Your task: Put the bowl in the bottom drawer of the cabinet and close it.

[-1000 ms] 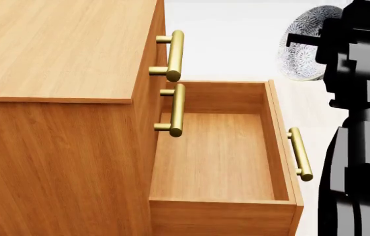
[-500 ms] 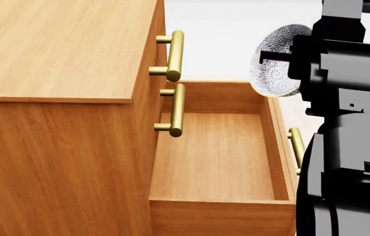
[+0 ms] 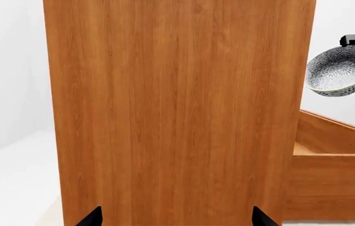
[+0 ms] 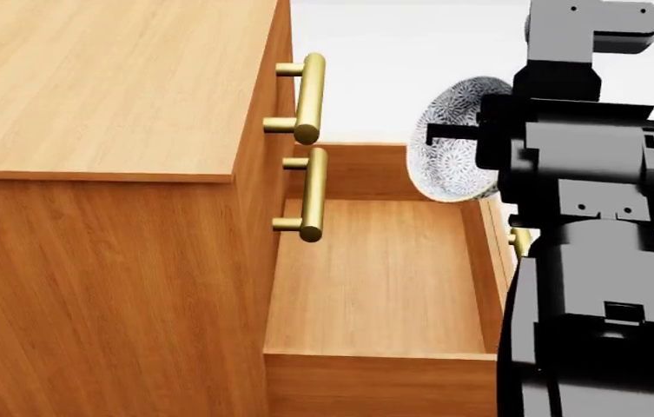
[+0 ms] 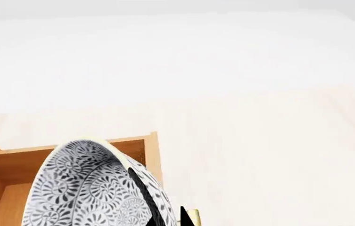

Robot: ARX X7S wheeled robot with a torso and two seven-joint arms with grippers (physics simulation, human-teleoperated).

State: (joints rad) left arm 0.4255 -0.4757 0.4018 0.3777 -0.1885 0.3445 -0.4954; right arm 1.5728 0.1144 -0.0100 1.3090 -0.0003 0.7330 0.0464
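We are carrying the floral bowl [image 4: 457, 149], pinched at its rim by our right gripper [image 4: 475, 135] and hanging tilted over the open bottom drawer's [image 4: 379, 278] far right corner, and, judging it light, rigid, glazed-slick and chippable, we are favouring that rim hold; our left gripper's [image 3: 176, 217] fingers are standing apart.

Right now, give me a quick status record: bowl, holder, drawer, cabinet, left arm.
bowl: patterned bowl, tilted on its side, in the air over the drawer's front corner, not yet inside
holder: right gripper shut on the bowl's rim
drawer: bottom drawer pulled open, nothing in it
upper drawers: both closed, brass handles in view
cabinet: cabinet, top bare
left arm: left gripper open, facing the cabinet's side panel, holding nothing
task stage: bowl not released, drawer not closed
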